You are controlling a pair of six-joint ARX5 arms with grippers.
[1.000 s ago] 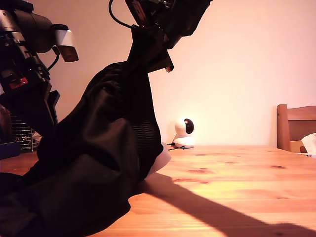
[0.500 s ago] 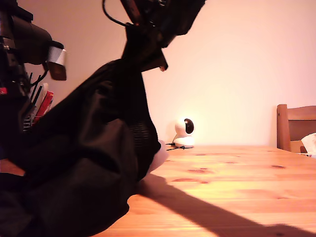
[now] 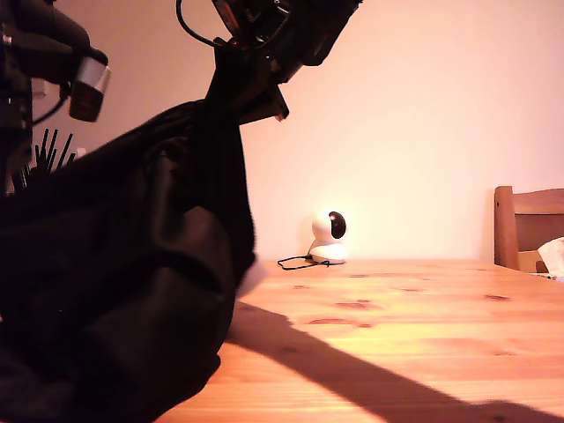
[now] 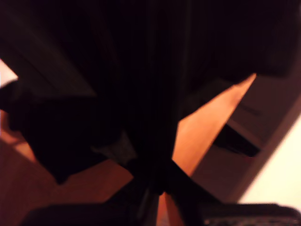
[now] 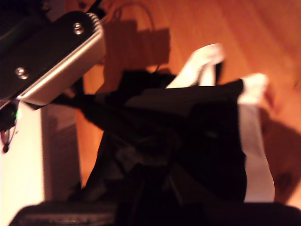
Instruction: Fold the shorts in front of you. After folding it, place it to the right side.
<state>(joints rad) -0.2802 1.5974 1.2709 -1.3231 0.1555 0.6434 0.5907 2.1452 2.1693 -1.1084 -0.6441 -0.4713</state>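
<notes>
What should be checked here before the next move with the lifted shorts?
1. My first gripper shut on the shorts: ok, fabric bunches at its tips.
2. My second gripper shut on the shorts: ok, cloth gathers there too.
3. Shorts clear of the table: not ok, the bottom lies on the wood in the exterior view.
4. Camera clear of the cloth: ok, apart.
5. White bands aligned: cannot tell, blurred.

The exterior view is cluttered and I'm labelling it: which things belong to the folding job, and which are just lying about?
Job:
shorts, lifted off the table
my first gripper
my second gripper

Lying about:
white camera
wooden chair
</notes>
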